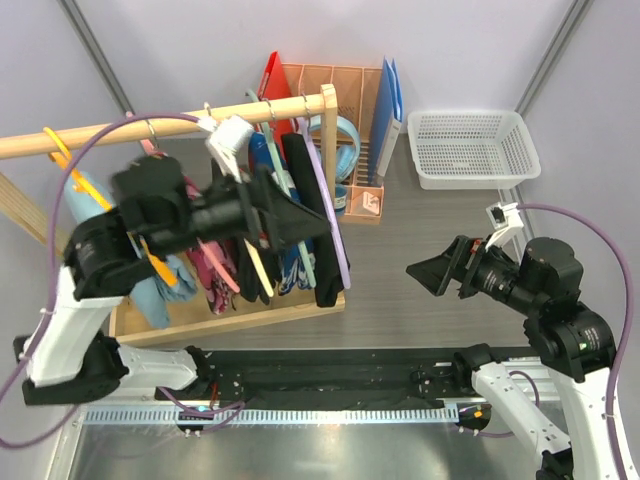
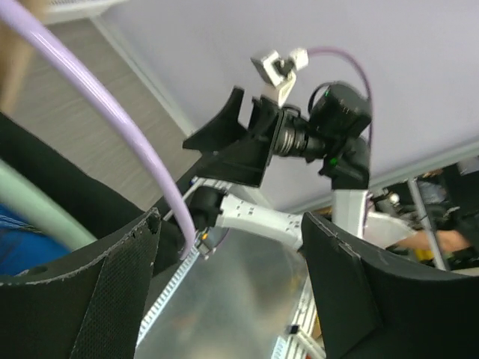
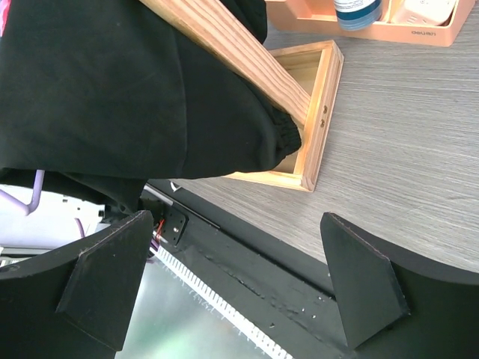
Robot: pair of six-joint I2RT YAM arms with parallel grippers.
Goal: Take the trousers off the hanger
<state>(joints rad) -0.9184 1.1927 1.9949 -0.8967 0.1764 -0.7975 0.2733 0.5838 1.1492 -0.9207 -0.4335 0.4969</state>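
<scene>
Lettering on the orange organiser (image 3: 389,28) is small but partly readable. Two pairs hang from the wooden rail (image 1: 100,135) — the black trousers (image 1: 325,280) nearest its right end, the blue printed trousers (image 1: 292,268) just beside them — long axes vertical, reaching toward the rack base (image 3: 318,112). The left gripper (image 2: 228,224) is close by the black pair, fingers apart and empty. The right gripper (image 3: 236,224) hovers over the desk (image 1: 420,200), fingers apart.

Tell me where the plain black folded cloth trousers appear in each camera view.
Top external: the black trousers hang at the right end of the wooden rack.
Left wrist: dark cloth at the left edge, probably them.
Right wrist: upper left, against the rack's post.
Shared landmark: the wooden rack.
</scene>
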